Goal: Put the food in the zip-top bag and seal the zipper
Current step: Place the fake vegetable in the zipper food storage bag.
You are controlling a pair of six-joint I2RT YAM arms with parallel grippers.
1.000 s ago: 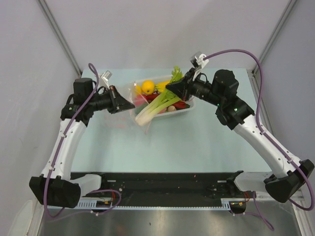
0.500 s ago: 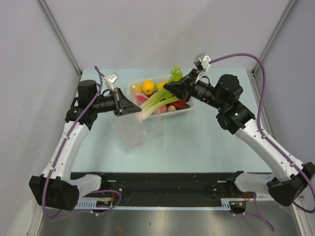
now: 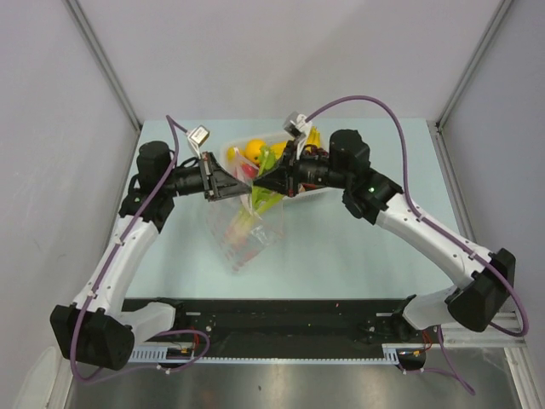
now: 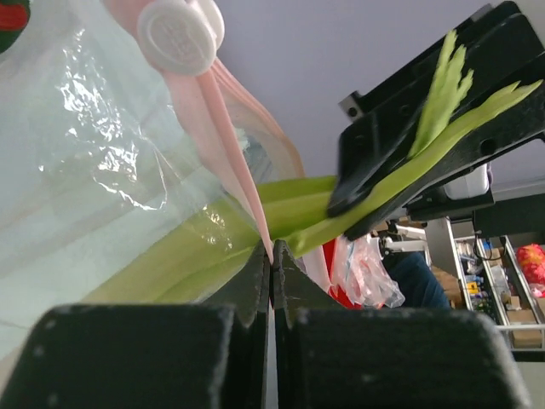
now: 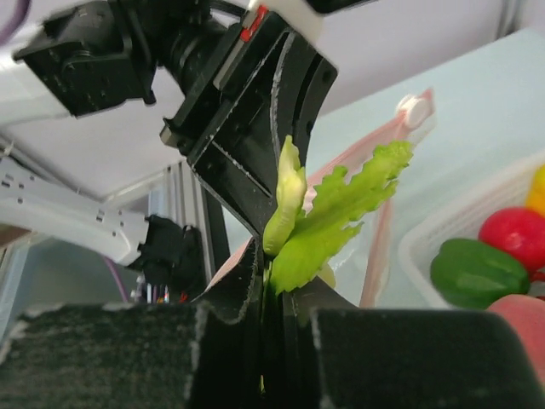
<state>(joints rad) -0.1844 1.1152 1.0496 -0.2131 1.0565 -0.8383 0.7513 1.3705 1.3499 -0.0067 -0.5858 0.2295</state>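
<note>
The zip-top bag [image 3: 244, 241] hangs clear and crinkly from my left gripper [image 3: 238, 184]. That gripper [image 4: 272, 256] is shut on the pink zipper [image 4: 230, 128] strip, just below the white slider [image 4: 178, 34]. My right gripper [image 3: 261, 182] meets it at the bag's mouth and is shut on the leafy top of a green-white stalk [image 5: 328, 209]. The stalk's [image 4: 204, 247] pale lower end shows through the plastic, inside the bag. More food, an orange [image 3: 254, 151] and a banana [image 3: 313, 136] among it, lies in the white basket [image 3: 231, 156] behind.
The basket's rim [image 5: 443, 234] lies to the right of the right gripper's fingers, with a green pepper [image 5: 477, 273], a red tomato [image 5: 511, 232] and a pink peach [image 5: 521, 319] inside. Both forearms lie to the sides of the basket. The pale blue table [image 3: 358, 247] extends in front.
My right gripper has swung left with the stalk and brought its lower end down into the bag. My left gripper has moved a little to the right with the bag's edge.
</note>
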